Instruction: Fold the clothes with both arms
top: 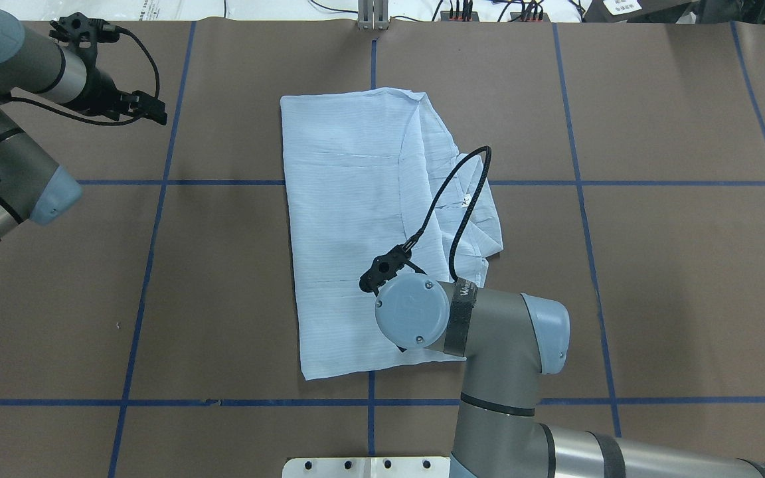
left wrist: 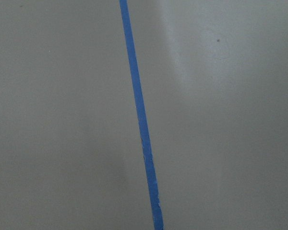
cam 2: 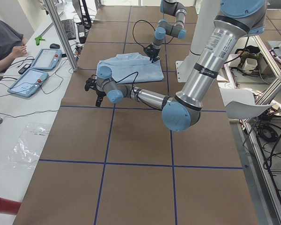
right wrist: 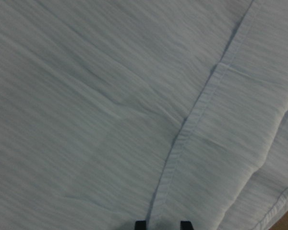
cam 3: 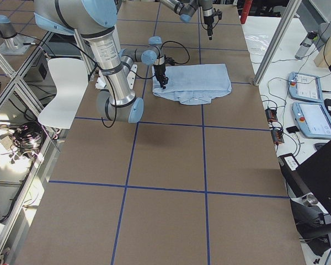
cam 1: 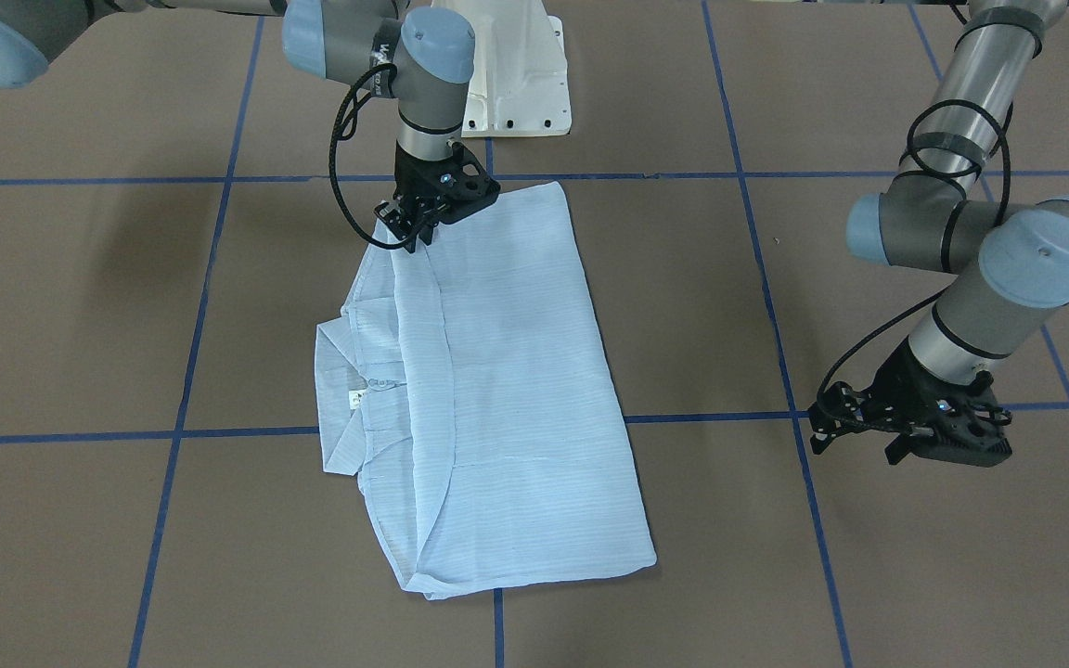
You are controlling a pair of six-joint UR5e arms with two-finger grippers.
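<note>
Front-facing exterior view is showing the shirt (cam 1: 516,371) lying folded into a long rectangle in the middle of the brown table (cam 1: 80,306), with its collar (cam 1: 335,371) and a small white label (cam 1: 355,399) sticking out along the side toward the robot's right. One short end is lying close to the white base (cam 1: 507,83). The right gripper (cam 1: 409,234) is pointing down at that end, near the corner on the collar side, right at the cloth. Its wrist camera is looking at striped fabric and a stitched hem (right wrist: 182,139) that is running up from between the two black fingertips (right wrist: 140,224) – these are standing a little apart, with flat cloth showing in the gap and nothing clamped between them.

The left gripper (cam 1: 906,445) is hanging over bare table well away from the shirt, out on the robot's left. Its wrist camera is seeing only the brown surface and a blue tape line (left wrist: 139,120) – whether its fingers are spread or closed I cannot tell.
</note>
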